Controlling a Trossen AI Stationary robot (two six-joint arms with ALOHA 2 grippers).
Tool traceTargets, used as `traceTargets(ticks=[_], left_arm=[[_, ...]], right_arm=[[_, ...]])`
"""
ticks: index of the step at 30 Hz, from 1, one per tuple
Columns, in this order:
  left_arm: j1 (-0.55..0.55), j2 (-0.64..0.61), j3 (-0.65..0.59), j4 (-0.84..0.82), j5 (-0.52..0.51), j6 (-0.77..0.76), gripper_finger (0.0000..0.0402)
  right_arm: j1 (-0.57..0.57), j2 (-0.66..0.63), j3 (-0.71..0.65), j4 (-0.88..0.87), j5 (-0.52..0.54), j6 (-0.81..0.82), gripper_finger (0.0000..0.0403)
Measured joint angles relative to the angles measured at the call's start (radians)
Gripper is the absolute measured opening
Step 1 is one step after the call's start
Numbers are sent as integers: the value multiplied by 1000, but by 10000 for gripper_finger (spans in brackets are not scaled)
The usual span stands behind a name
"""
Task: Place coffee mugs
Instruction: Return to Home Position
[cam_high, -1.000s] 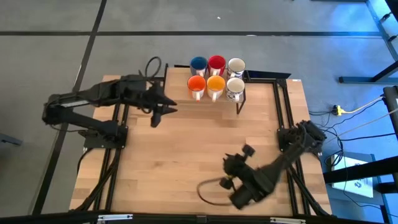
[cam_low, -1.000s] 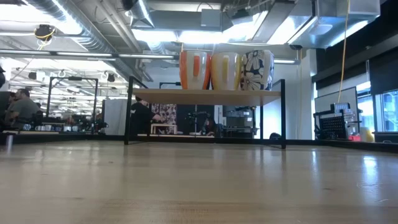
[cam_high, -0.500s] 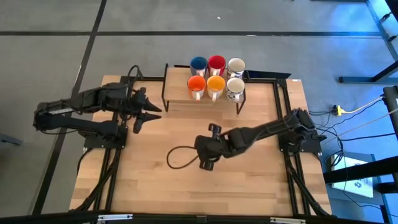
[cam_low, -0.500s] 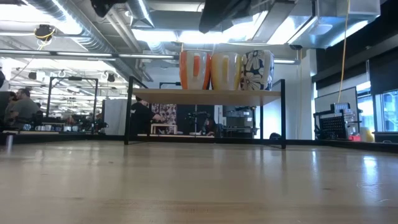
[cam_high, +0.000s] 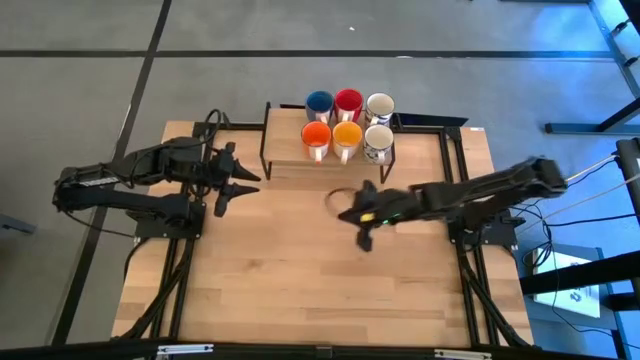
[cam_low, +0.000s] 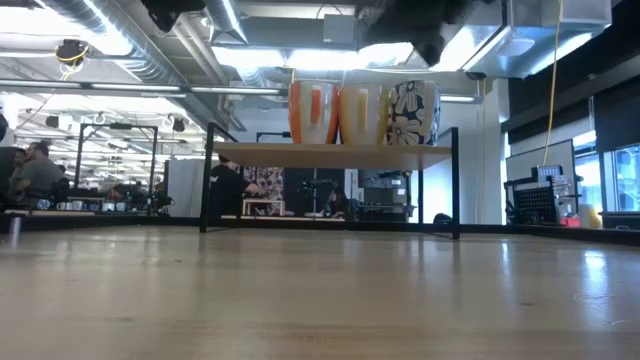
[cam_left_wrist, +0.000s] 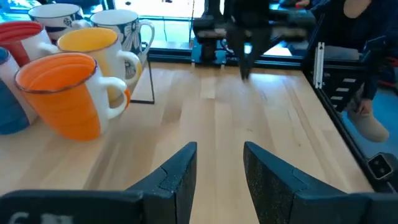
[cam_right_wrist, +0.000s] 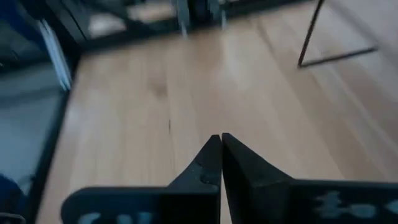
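Observation:
Six mugs stand in two rows on a raised wooden shelf (cam_high: 285, 150) at the table's far edge. The blue mug (cam_high: 319, 102), red mug (cam_high: 348, 102) and a white mug (cam_high: 379, 105) are behind. The orange mug (cam_high: 316, 136), yellow-orange mug (cam_high: 347, 135) and printed white mug (cam_high: 378, 143) are in front. My left gripper (cam_high: 240, 187) is open, left of the shelf, its fingers (cam_left_wrist: 180, 174) pointing across the table past the orange mug (cam_left_wrist: 62, 93). My right gripper (cam_high: 364, 238) is shut (cam_right_wrist: 221, 144) above the middle of the table, just near of the shelf. Neither holds anything.
The shelf rests on thin black legs (cam_low: 456, 180), with open space under it. Black frame rails (cam_high: 450, 170) run along the table's sides. A cable loop (cam_high: 338, 195) hangs off my right arm. Bare wood lies across the near half of the table. People are in the room beyond.
My right arm has swung fast from the table's near edge, first toward the left, then toward the far side and right, ending in front of the shelf. My left gripper has drawn back toward the table's left edge, away from the shelf, and has then kept still. The mugs have not moved.

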Motion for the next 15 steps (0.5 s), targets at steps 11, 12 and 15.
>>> traceTargets(ticks=[11, 12, 15], left_arm=[[0, 0, 0, 11, -77, 3, 126], [0, 1, 0, 12, -77, 3, 126], [0, 3, -2, 29, -102, -39, 126]], right_arm=[[-29, -532, -491, 212, 6, -28, 0], [-29, -575, -524, 212, 16, -24, 0], [-28, -694, -601, 148, 41, 6, 0]])
